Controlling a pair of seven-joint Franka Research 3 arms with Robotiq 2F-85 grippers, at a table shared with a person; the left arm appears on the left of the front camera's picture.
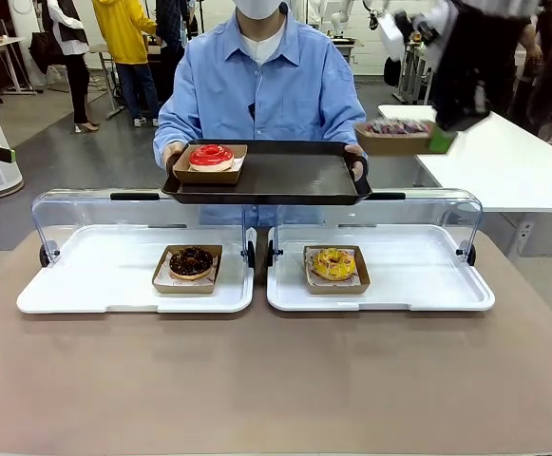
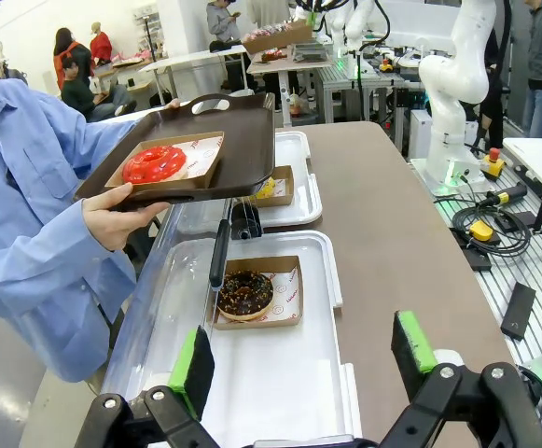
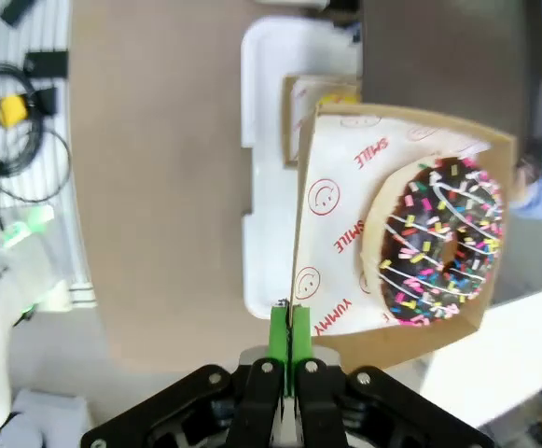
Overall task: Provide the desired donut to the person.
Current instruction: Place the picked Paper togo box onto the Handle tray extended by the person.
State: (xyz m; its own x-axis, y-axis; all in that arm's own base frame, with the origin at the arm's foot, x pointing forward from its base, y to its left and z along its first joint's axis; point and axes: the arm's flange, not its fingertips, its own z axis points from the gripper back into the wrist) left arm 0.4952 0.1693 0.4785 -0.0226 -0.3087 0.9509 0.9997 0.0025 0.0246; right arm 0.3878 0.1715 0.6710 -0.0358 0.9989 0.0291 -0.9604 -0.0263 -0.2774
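The person [image 1: 261, 90] in a light blue shirt holds a dark serving tray [image 1: 285, 176] over the table's far edge. A red-glazed donut [image 1: 211, 158] in a cardboard box lies on the tray's left part. My right gripper [image 1: 439, 141] hangs beside the tray's right end, shut on the rim of a cardboard box [image 3: 345, 233] that carries a chocolate donut with coloured sprinkles [image 3: 436, 241]. In its own wrist view, the right gripper [image 3: 289, 327] pinches the box edge. My left gripper [image 2: 303, 359] stands open off to the left of the left white tray [image 2: 252, 373].
Two white trays with raised clear lids lie side by side on the brown table. The left one [image 1: 95, 275] holds a chocolate donut [image 1: 191, 262]. The right one [image 1: 418, 275] holds a yellow donut [image 1: 333, 263]. A white table [image 1: 513, 161] stands at the back right.
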